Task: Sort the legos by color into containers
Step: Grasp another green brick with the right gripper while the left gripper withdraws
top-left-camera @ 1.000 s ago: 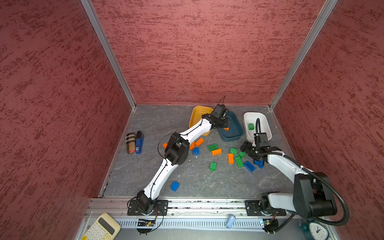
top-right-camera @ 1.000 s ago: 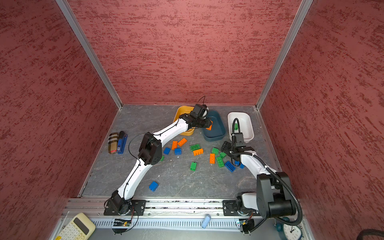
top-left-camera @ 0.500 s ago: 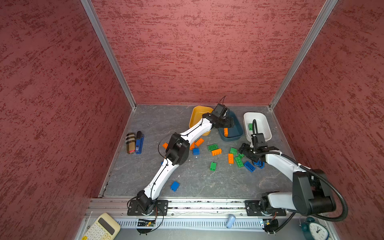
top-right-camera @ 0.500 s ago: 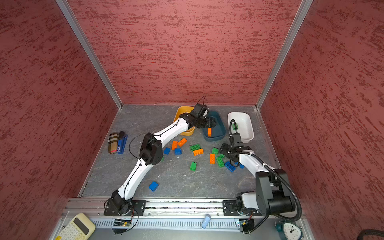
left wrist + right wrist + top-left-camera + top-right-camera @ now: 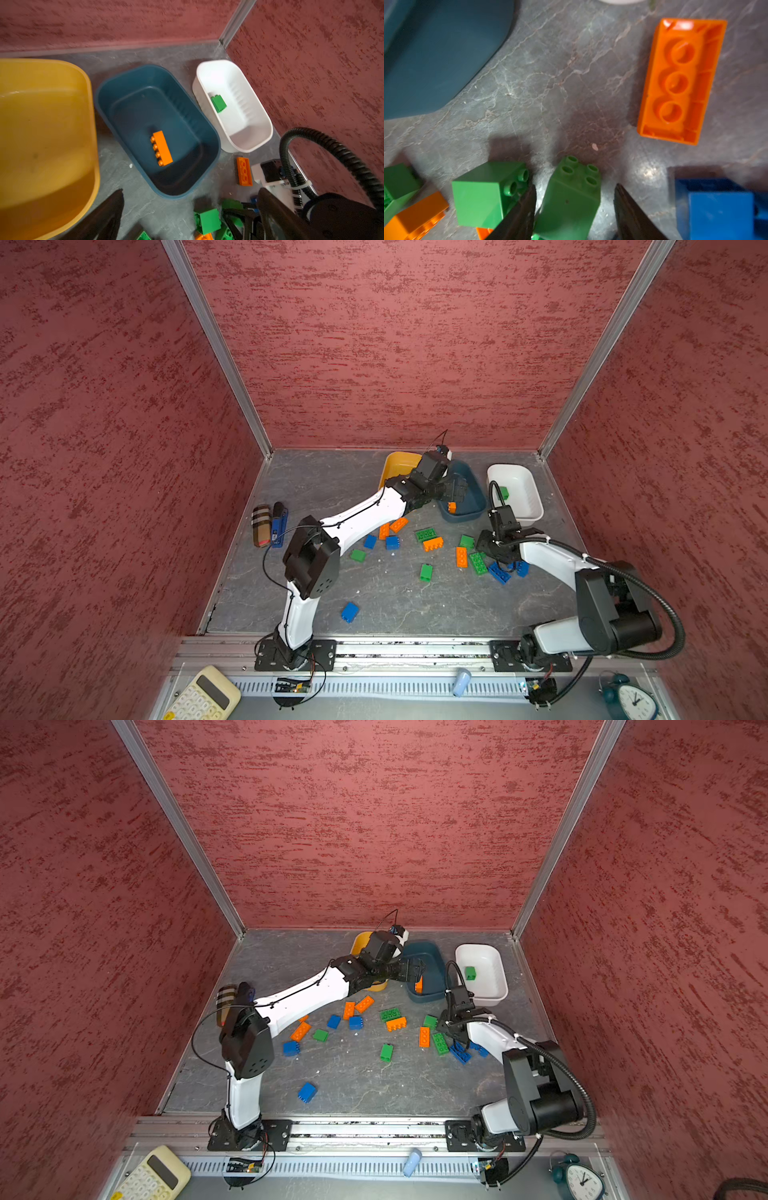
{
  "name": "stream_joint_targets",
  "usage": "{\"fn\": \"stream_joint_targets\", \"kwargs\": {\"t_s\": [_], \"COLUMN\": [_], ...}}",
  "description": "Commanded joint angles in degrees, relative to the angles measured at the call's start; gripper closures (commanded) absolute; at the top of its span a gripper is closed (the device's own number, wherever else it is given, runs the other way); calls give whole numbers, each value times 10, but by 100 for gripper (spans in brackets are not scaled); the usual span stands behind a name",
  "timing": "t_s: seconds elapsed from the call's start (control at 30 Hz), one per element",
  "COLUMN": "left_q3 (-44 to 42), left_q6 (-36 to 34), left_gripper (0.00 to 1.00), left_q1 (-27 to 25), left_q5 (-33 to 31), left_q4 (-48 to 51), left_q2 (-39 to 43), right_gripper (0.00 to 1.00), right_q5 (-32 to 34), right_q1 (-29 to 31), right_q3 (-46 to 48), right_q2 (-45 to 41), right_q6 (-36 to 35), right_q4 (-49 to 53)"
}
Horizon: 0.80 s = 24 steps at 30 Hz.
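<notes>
Over the teal tub point(image 5: 182, 112), the left gripper point(image 5: 456, 490) is held with its fingers point(image 5: 110, 214) spread wide and nothing between them. An orange brick point(image 5: 162, 148) is seen lying on its side on the tub floor. The yellow tub point(image 5: 41, 124) is set just beside the teal one, the white tub point(image 5: 249, 116) on its other side (one green cube point(image 5: 218, 103) lies inside). On the worktop point(image 5: 395, 605), the right gripper point(image 5: 575, 187) is lowered over a green brick point(image 5: 571, 199); its fingers are placed either side, apart, a gap being visible at one finger. Nearby, loose bricks point(image 5: 432, 544) of all three colours are scattered.
</notes>
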<state>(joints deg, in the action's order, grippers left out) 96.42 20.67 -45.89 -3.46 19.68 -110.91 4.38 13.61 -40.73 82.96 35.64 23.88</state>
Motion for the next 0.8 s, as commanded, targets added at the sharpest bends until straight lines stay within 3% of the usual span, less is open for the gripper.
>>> {"fn": "stream_joint_targets", "kwargs": {"t_s": [0.0,0.27,0.53,0.77], "left_q3": [-65,-191,-229,-267], "left_q6": [-17,0,12,20], "left_gripper": [0,1,1,1], "left_q1": [-5,-11,-11,-12], "left_q5": [-96,-193,-214,-211], "left_q4": [-51,-83,-71,-93], "left_q2": [41,118,142,163], "right_gripper": [44,54,62,68], "right_q5": [52,66,64,76], "right_q1": [11,24,24,23], "right_q3": [-22,-34,-36,-25], "right_q2": [20,42,23,-63], "right_q6": [5,-15,-37,-73], "right_q4": [13,5,-10,-26]}}
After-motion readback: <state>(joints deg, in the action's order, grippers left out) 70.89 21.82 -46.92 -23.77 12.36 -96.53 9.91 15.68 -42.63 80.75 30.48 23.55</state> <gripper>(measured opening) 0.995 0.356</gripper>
